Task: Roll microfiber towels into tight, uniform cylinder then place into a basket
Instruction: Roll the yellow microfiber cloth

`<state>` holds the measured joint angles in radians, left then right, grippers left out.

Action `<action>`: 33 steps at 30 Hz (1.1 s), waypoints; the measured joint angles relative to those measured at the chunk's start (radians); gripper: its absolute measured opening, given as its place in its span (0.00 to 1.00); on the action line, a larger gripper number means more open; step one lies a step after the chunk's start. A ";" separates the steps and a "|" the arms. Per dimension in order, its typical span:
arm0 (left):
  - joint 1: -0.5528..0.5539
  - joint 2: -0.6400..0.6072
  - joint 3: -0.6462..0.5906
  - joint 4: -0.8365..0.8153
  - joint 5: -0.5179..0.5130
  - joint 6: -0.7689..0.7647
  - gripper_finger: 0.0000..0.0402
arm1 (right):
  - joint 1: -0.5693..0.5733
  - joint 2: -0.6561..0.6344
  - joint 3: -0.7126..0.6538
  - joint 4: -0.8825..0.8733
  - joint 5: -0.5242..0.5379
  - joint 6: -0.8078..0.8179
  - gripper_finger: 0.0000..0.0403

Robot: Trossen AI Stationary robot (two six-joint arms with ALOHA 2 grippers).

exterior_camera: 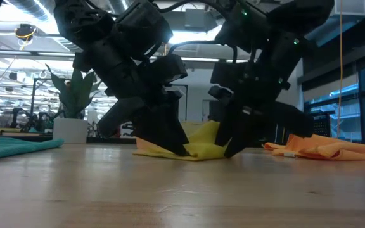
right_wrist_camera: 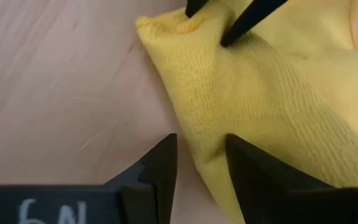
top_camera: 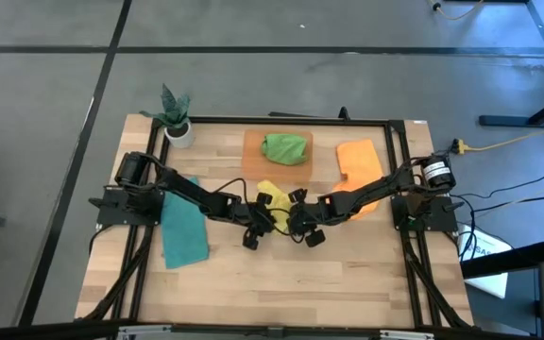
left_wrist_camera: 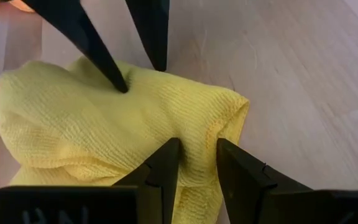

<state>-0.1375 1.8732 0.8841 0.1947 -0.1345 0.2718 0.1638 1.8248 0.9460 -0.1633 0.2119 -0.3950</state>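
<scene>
Where overhead hides, pinched yellow towel [left_wrist_camera: 104, 134]

Even overhead light, soft shadows; low view backlit by ceiling lamps.

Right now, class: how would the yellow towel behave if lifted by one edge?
The yellow towel looks bunched and creased, so it would probably droop limply. Its ribbed weave should grip rather than slip. Being soft cloth, it likely weighs little.

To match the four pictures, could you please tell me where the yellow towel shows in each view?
High view: yellow towel at table centre, between both hands.
Low view: centre, on the tabletop beneath the arms.
Left wrist view: fills the left half.
Right wrist view: upper right.
Shared landmark: the towel's folded edge, with the right gripper still closing on it.
</scene>
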 joint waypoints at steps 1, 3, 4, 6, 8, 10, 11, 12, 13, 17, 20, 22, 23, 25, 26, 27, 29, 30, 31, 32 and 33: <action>0.000 0.000 0.000 0.000 0.000 0.000 0.25 | 0.001 0.000 -0.004 0.002 0.000 0.001 0.33; 0.000 0.000 0.000 0.000 0.000 0.000 0.25 | 0.001 0.000 -0.010 0.009 0.000 0.002 0.30; 0.000 0.000 0.000 0.000 0.000 0.000 0.25 | 0.000 0.002 -0.014 0.019 0.000 0.002 0.28; 0.000 0.000 0.000 0.000 0.000 0.000 0.25 | 0.001 0.004 -0.018 0.030 0.000 0.005 0.23; 0.000 0.000 0.000 -0.001 0.000 0.000 0.25 | 0.001 0.014 -0.018 0.044 0.000 0.005 0.17; 0.000 0.000 0.000 -0.002 0.002 0.000 0.25 | 0.001 0.020 -0.018 0.059 0.001 0.006 0.11; 0.000 0.000 0.000 -0.004 0.002 0.000 0.25 | 0.001 0.024 -0.018 0.064 0.002 0.012 0.07; 0.000 0.000 0.000 -0.004 0.002 0.000 0.25 | 0.000 0.024 -0.018 0.065 0.001 0.023 0.04; 0.000 -0.001 0.000 -0.003 0.002 0.000 0.25 | 0.000 0.024 -0.018 0.063 0.000 0.030 0.03; -0.013 -0.034 0.000 -0.009 -0.004 0.000 0.25 | -0.002 0.024 -0.011 0.049 -0.042 0.106 0.03; -0.027 -0.066 0.000 -0.036 -0.006 0.000 0.25 | 0.000 0.024 0.018 -0.014 -0.079 0.149 0.01; -0.037 -0.092 0.000 -0.062 -0.006 0.000 0.25 | 0.001 0.026 0.046 -0.072 -0.089 0.180 0.01; -0.042 -0.107 0.000 -0.072 -0.008 0.000 0.25 | 0.001 0.027 0.062 -0.104 -0.103 0.187 0.01; -0.052 -0.136 0.000 -0.112 -0.014 0.000 0.25 | 0.001 0.028 0.095 -0.165 -0.142 0.201 0.01; -0.058 -0.146 0.000 -0.122 -0.024 0.000 0.25 | 0.001 0.029 0.111 -0.186 -0.164 0.208 0.01; -0.064 -0.161 0.000 -0.145 -0.043 0.000 0.25 | 0.002 0.030 0.127 -0.205 -0.186 0.212 0.01; -0.077 -0.189 0.000 -0.181 -0.115 0.000 0.25 | 0.005 0.030 0.161 -0.246 -0.216 0.231 0.01; -0.081 -0.197 0.001 -0.201 -0.155 0.000 0.25 | 0.006 0.030 0.179 -0.266 -0.219 0.237 0.01; -0.081 -0.199 0.002 -0.220 -0.187 0.000 0.25 | 0.009 0.030 0.197 -0.291 -0.219 0.242 0.01; -0.079 -0.197 0.001 -0.242 -0.211 0.000 0.25 | 0.014 0.030 0.211 -0.309 -0.219 0.247 0.00; -0.075 -0.195 0.000 -0.261 -0.219 0.000 0.25 | 0.017 0.030 0.225 -0.329 -0.219 0.255 0.00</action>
<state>-0.2123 1.6785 0.8844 -0.0665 -0.3531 0.2722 0.1808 1.8549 1.1711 -0.4920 -0.0067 -0.1403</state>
